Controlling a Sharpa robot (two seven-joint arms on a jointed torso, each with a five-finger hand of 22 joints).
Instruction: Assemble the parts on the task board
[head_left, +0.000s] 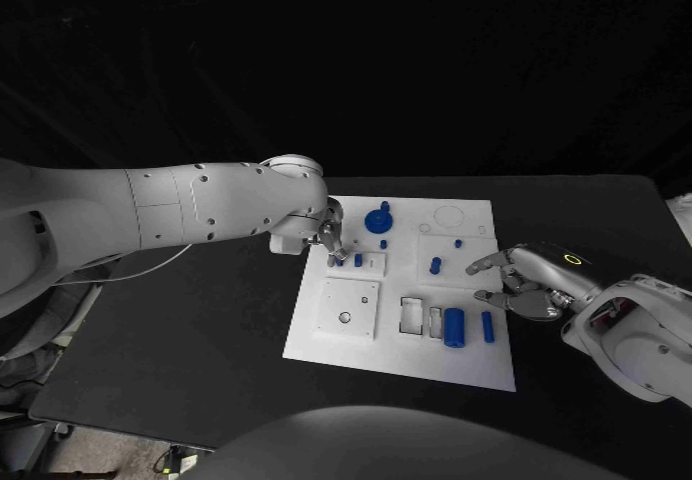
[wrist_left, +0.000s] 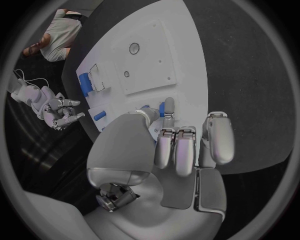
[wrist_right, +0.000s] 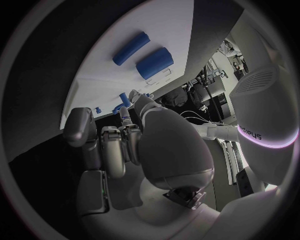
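Observation:
The white task board (head_left: 476, 365) lies in the middle of the black table. My left hand (head_left: 329, 240) hovers over its far-left part, and in the left wrist view its thumb and a fingertip (wrist_left: 169, 107) pinch a small blue peg (wrist_left: 161, 107) by a square block (head_left: 372, 262). A round blue knob (head_left: 379, 220) stands just beyond that hand. My right hand (head_left: 519, 282) hovers at the board's right edge, fingers apart and holding nothing. A large blue cylinder (head_left: 454, 327) and a slimmer one (head_left: 488, 327) lie just left of it, also seen as the large cylinder (wrist_right: 154, 62) from the right wrist.
A white square plate (head_left: 348, 307) with a small hole sits on the board's front left. Small blue pegs (head_left: 436, 265) stand in the board's middle. Black table (head_left: 188, 340) surrounds the board, and its front edge runs near the lower left.

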